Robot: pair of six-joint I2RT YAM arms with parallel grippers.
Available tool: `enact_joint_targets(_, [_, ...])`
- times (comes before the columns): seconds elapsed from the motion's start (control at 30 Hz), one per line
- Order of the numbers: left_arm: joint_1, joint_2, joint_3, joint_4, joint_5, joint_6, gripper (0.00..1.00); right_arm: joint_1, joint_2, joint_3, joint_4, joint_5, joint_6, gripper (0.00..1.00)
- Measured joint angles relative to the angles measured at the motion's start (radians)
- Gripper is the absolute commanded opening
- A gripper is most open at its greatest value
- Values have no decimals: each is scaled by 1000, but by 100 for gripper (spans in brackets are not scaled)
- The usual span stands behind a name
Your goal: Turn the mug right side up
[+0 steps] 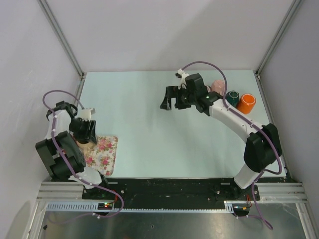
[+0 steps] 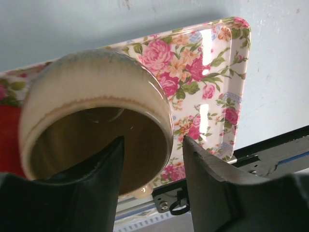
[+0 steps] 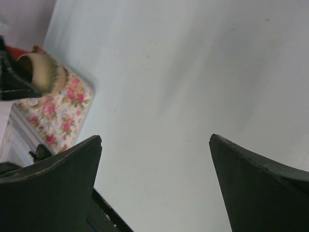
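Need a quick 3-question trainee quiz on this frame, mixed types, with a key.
1. True or false: the right pincer holds the mug.
2. The mug is over: A) the floral tray B) bare table C) a cloth.
3. What colour is the rightmost cup in the top view?

Key: 1 false, it is open and empty. 2 A. 3 orange.
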Motion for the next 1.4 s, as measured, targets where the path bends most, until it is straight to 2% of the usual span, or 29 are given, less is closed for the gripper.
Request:
enact_joint_targets(0.23, [0, -8, 105, -26, -13, 17, 70, -155, 0, -3, -82, 163, -59, 96])
enact_joint_targets(0.5, [-56, -110, 195, -62, 8, 24, 71, -380, -34, -19, -225, 432, -212, 88])
enact_joint_targets(0.7, [-143, -161, 276, -74, 64, -27, 72, -551, -14, -83, -229, 548, -288, 85])
enact_joint_targets(0.77, [-164, -168, 301, -74, 79, -48, 73, -575, 22, -90, -215, 567, -305, 82])
enact_joint_targets(1.1, [-208, -192, 323, -78, 109, -111, 73, -600, 185, -99, -92, 559, -341, 55])
enact_joint_targets(1.17, [-211, -195, 323, -79, 110, -121, 73, -605, 205, -99, -78, 550, -343, 44])
enact_joint_targets(1.33, [-215, -204, 324, -82, 120, -135, 73, -604, 247, -99, -40, 534, -351, 7])
enact_joint_targets(1.4, [-221, -205, 327, -85, 126, -140, 73, -606, 248, -99, -33, 528, -353, 2])
